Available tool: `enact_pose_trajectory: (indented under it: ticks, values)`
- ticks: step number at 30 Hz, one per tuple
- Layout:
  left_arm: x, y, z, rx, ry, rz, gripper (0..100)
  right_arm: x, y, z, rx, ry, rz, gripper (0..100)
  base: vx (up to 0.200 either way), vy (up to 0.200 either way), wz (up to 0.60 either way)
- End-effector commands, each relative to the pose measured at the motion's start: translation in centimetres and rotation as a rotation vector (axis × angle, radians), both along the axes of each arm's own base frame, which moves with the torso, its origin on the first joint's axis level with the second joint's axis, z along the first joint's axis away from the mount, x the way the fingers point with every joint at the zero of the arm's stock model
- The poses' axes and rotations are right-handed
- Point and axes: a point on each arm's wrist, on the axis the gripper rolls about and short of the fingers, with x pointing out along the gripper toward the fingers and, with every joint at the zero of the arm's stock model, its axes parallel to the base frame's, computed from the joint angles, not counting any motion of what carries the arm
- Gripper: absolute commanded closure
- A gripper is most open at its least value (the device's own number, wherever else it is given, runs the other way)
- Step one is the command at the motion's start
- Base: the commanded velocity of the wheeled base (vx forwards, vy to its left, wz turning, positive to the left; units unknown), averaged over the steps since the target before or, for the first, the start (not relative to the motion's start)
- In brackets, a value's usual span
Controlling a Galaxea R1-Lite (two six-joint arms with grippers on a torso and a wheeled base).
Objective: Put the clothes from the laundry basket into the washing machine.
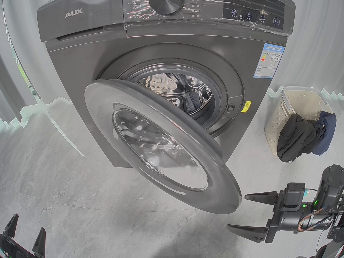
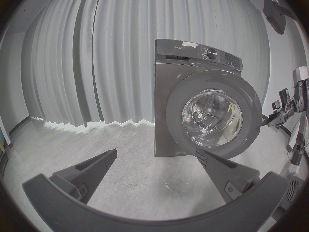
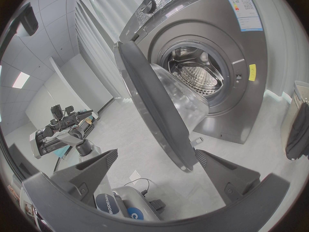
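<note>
Wide open and empty, the right end effector (image 1: 237, 212) hangs beside the round glass door (image 1: 161, 144) of the grey front-loading washing machine (image 1: 82, 54); the left end effector (image 1: 28, 223), also spread and empty, sits well apart. Black and navy clothes (image 1: 304, 135) drape over the rim of the cream perforated plastic laundry basket (image 1: 275, 119) on the floor (image 1: 71, 183): soft, light, likely to trail; pinching the bunched black fold (image 1: 292, 140) looks soundest.

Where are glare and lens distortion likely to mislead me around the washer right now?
Head view: film over the control panel glares in streaks, the door glass carries pale reflections, and the straight edges of the washing machine bend. Left wrist view: the curtains bow and the corners go dark. Right wrist view: the drum glints brightly and the door rim looks stretched.
</note>
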Motion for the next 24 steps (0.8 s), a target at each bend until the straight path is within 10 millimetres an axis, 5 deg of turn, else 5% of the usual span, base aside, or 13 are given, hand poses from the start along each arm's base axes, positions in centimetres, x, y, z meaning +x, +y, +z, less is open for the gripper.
enact_pose_trajectory:
  ticks: [1, 12, 18, 24]
  values:
    - [0.0, 0.0, -0.5, -0.001, 0.000, 0.000, 0, -1.3, -2.4, 0.3, 0.023, -0.038, -0.067, 0, 0.000, 0.000, 0.00]
    - [0.0, 0.0, -0.5, -0.001, 0.001, -0.001, 0, 1.2, -6.0, 1.7, 0.047, -0.096, -0.345, 0, 0.000, 0.000, 0.00]
    - [0.0, 0.0, -0.5, -0.001, 0.001, -0.001, 0, 5.0, -4.0, 0.7, -0.008, -0.034, -0.370, 0, 0.000, 0.000, 0.00]
    - [0.0, 0.0, -0.5, -0.001, 0.001, -0.001, 0, 6.0, -1.3, -0.2, -0.032, 0.000, -0.291, 0, 0.000, 0.000, 0.00]
